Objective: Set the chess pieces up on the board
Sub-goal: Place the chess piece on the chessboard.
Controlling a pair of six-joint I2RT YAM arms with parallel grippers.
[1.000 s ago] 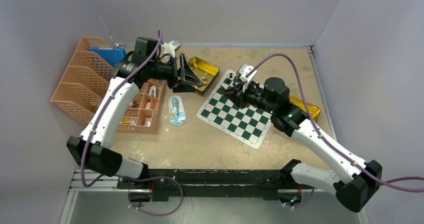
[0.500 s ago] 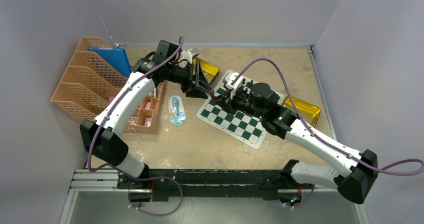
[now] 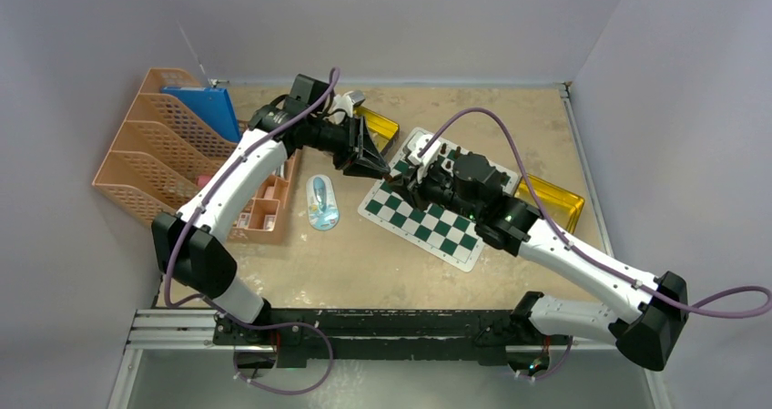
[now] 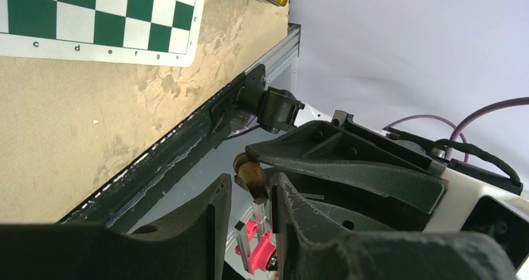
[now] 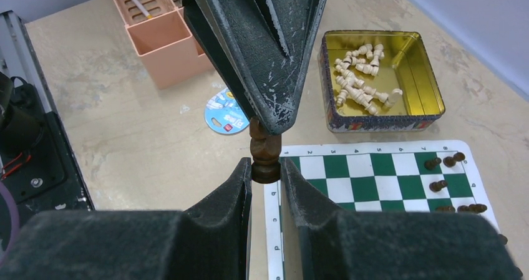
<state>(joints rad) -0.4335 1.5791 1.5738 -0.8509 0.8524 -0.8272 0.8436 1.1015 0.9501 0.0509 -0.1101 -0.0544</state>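
On the worktop (image 3: 382, 263) the chess board (image 3: 428, 219) is laid. Above its left edge the left pincer (image 4: 249, 189), narrow, is set round the head, and the right pincer (image 5: 266, 168) clamped on the base, of one dark brown piece (image 5: 264, 150), apparently for a handover; whether the left one grips cannot be told.

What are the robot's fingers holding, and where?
A dark brown chess piece. The right gripper pinches its base between its fingers; the left gripper has fingers around its top, but that grip is unclear.
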